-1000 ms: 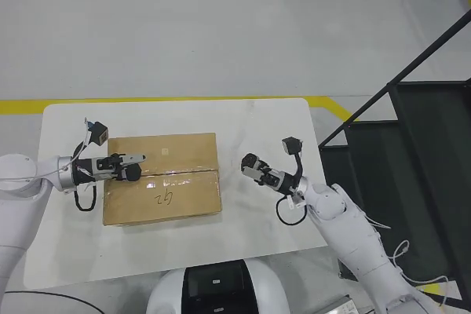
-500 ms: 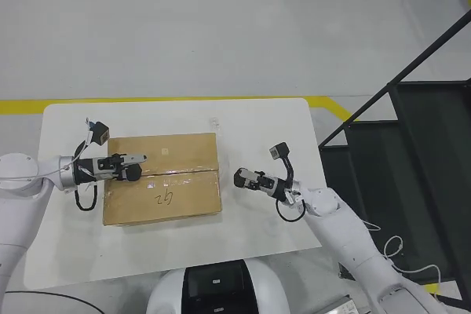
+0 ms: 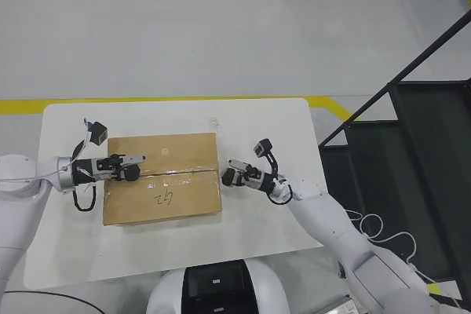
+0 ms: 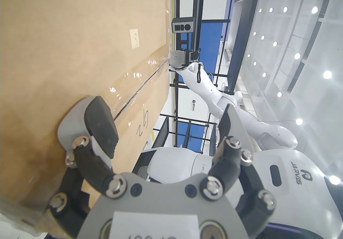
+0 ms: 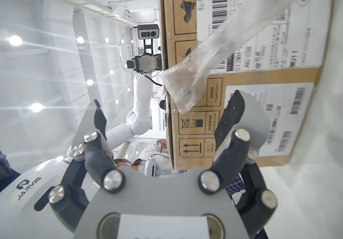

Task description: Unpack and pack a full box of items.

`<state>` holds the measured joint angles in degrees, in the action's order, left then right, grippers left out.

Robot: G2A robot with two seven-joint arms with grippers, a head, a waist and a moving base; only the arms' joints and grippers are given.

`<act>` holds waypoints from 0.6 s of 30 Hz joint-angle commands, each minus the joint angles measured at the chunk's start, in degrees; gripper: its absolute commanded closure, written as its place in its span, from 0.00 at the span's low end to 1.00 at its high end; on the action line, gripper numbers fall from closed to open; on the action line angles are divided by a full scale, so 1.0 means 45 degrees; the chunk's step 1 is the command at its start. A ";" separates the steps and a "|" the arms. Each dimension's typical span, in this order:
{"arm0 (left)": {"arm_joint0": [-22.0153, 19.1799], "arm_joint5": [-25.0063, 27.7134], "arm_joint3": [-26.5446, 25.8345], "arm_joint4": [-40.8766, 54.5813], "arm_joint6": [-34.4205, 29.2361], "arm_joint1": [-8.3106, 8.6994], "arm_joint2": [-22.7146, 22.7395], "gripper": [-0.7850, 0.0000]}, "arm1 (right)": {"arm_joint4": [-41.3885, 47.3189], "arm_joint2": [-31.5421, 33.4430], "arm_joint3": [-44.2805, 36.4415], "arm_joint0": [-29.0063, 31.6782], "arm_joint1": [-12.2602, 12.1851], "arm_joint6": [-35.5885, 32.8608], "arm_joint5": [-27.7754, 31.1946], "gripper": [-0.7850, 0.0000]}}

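One taped box, table margin seen all round, left gripper held open over it, right gripper open beside its end

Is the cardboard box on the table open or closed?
Closed. The cardboard box has its top flaps flat, meeting at a seam covered by clear tape.

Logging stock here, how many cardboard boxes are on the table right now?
1: the cardboard box lies on the table, left gripper over its top, right gripper at its end. None appears hidden.
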<state>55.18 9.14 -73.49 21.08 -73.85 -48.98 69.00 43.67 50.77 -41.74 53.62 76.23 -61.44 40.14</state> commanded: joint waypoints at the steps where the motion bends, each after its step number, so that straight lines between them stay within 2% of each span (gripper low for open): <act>1: 0.0014 -0.0023 -0.0039 -0.0035 0.0019 0.0010 0.0038 0.00 | 0.0455 -0.0146 0.0517 -0.0268 0.0206 -0.0306 0.0262 0.00; 6: 0.0107 -0.0069 -0.0107 -0.0042 0.0035 0.0039 0.0153 0.00 | 0.1025 -0.0383 0.1126 -0.0668 0.0602 -0.0153 0.0450 0.00; 11: 0.0188 -0.0072 -0.0177 -0.0063 0.0088 0.0045 0.0180 0.00 | 0.1067 -0.0335 0.1246 -0.0679 0.0707 0.0252 0.0855 0.00; 12: 0.0197 -0.0068 -0.0182 -0.0057 0.0090 0.0044 0.0181 0.00 | 0.0996 -0.0304 0.1234 -0.0645 0.0695 0.0358 0.0962 0.18; 13: 0.0204 -0.0065 -0.0184 -0.0059 0.0098 0.0043 0.0178 0.00 | 0.0929 -0.0267 0.1208 -0.0603 0.0675 0.0452 0.1056 0.44; 14: 0.0206 -0.0071 -0.0181 -0.0082 0.0119 0.0042 0.0175 0.00 | 0.0880 -0.0220 0.1172 -0.0551 0.0648 0.0534 0.1138 0.59; 15: 0.0207 -0.0072 -0.0182 -0.0090 0.0131 0.0039 0.0169 0.00 | 0.0827 -0.0169 0.1139 -0.0494 0.0617 0.0622 0.1226 0.82; 16: 0.0208 -0.0069 -0.0179 -0.0093 0.0139 0.0037 0.0163 0.00 | 0.0765 -0.0126 0.1069 -0.0424 0.0584 0.0703 0.1307 0.92; 18: 0.0201 -0.0053 -0.0165 -0.0112 0.0137 0.0032 0.0146 0.00 | 0.0704 -0.0018 0.0927 -0.0274 0.0510 0.0843 0.1447 1.00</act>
<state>56.11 8.85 -74.27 20.63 -73.20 -48.82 69.70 46.93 50.46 -37.29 52.10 78.68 -57.92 46.38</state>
